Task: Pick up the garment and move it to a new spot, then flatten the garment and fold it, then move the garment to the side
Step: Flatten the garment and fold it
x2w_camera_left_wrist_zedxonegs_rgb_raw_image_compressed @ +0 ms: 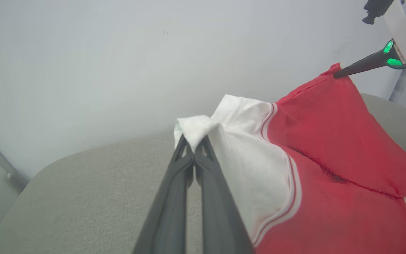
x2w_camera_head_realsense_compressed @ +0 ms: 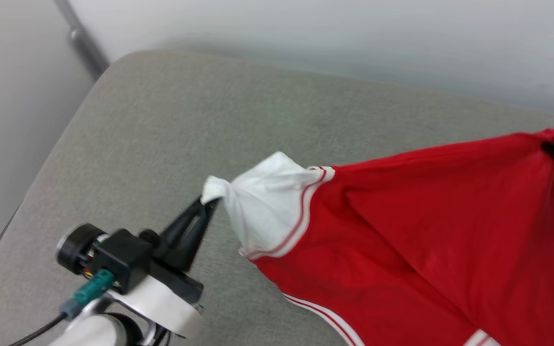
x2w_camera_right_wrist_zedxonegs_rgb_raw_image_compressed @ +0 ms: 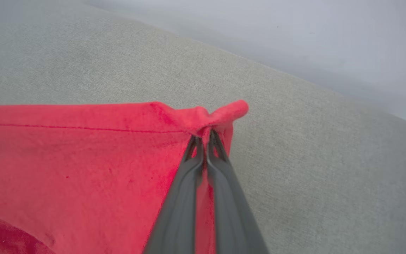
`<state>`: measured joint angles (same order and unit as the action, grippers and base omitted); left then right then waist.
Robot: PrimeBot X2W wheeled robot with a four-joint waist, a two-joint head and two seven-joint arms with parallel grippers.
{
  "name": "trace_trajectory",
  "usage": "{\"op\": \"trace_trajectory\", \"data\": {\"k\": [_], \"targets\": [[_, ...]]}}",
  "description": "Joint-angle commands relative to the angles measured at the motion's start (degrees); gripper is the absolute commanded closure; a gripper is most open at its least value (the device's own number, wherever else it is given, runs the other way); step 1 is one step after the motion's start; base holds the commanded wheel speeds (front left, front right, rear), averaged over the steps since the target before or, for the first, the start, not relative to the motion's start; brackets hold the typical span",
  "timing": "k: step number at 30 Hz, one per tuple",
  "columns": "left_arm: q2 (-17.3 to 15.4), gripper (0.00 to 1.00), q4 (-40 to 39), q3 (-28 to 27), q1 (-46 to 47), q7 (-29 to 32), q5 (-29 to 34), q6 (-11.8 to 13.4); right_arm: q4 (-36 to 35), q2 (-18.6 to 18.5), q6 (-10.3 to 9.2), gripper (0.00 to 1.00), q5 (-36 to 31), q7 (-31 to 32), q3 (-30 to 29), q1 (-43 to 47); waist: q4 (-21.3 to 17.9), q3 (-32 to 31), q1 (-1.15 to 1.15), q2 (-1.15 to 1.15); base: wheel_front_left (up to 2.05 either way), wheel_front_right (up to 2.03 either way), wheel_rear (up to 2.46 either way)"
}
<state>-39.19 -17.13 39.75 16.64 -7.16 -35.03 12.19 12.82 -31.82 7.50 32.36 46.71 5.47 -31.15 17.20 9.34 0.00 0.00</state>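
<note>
— Checking grips: left tool point(x2w_camera_head_realsense_compressed: 208, 202) pinched shut on the white sleeve point(x2w_camera_head_realsense_compressed: 267, 202) of the red jersey point(x2w_camera_head_realsense_compressed: 426, 216); right tool point(x2w_camera_right_wrist_zedxonegs_rgb_raw_image_compressed: 203, 134) pinching its red corner point(x2w_camera_right_wrist_zedxonegs_rgb_raw_image_compressed: 226, 110) at right.
— Jersey hangs stretched between them above the grey cushion point(x2w_camera_head_realsense_compressed: 161, 120). Recommend equal tension, lowering both ends together.

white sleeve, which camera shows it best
Left wrist view: the sleeve sits close and central, striped trim clear, its tip pinched in the left tool. The head view has it smaller, mid-frame. The right wrist view looks at the red hem in the right tool.
</note>
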Motion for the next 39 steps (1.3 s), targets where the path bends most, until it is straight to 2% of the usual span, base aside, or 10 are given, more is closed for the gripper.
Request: {"op": "trace_trajectory", "data": {"k": [1, 8, 15, 19, 29, 31, 32, 39], "targets": [[-0.63, 1.00, -0.84, -0.98, 0.96, 0.12, 0.03, 0.59, -0.84, -0.51, -0.02, 1.00, 0.56, -0.95, 0.00, -0.56, -3.90, -3.72, 0.00, 0.00, 0.00, 0.00, 0.00], [-5.10, 1.00, -6.46, -6.59, 4.31, 1.71, -0.49, 2.59, -9.00, -1.26, -0.02, 1.00, 3.84, -3.09, -2.15, -1.53, -9.45, -7.37, 0.00, 0.00, 0.00, 0.00, 0.00], [-8.84, 1.00, -9.55, -11.16, 11.46, 3.65, 0.11, 1.21, -19.51, 0.55, -0.02, 1.00, 6.13, -2.56, -5.77, -1.95, -13.82, -9.20, 0.00, 0.00, 0.00, 0.00, 0.00], [-10.41, 1.00, -11.06, -14.16, 14.83, 4.17, 0.12, 1.77, -23.96, 2.18, -0.02, 1.00, 7.38, -1.70, -6.20, -2.13, -16.42, -10.14, 0.00, 0.00, 0.00, 0.00, 0.00], [-13.00, 1.00, -12.93, -19.16, 22.64, 5.92, -0.35, 1.31, -29.62, 3.29, -0.02, 1.00, 8.53, -1.39, -8.03, -4.85, -19.54, -8.81, 0.00, 0.00, 0.00, 0.00, 0.00], [-13.49, 1.00, -12.98, -19.90, 24.96, 6.60, -0.49, 0.86, -30.10, 3.18, -0.02, 1.00, 8.86, -1.85, -8.21, -5.82, -19.88, -7.46, 0.00, 0.00, 0.00, 0.00, 0.00], [-13.98, 1.00, -12.04, -20.96, 28.97, 7.61, -0.81, -0.25, -30.41, 3.14, -0.02, 1.00, 7.72, -2.89, -7.83, -7.82, -20.52, -4.94, 0.00, 0.00, 0.00, 0.00, 0.00], [-14.67, 1.00, -5.65, -20.85, 41.91, 9.24, 0.61, -5.45, -27.78, 3.77, -0.02, 1.00, 4.95, -6.06, -6.58, -16.22, -21.68, 3.96, 0.00, 0.00, 0.00, 0.00, 0.00]]}}
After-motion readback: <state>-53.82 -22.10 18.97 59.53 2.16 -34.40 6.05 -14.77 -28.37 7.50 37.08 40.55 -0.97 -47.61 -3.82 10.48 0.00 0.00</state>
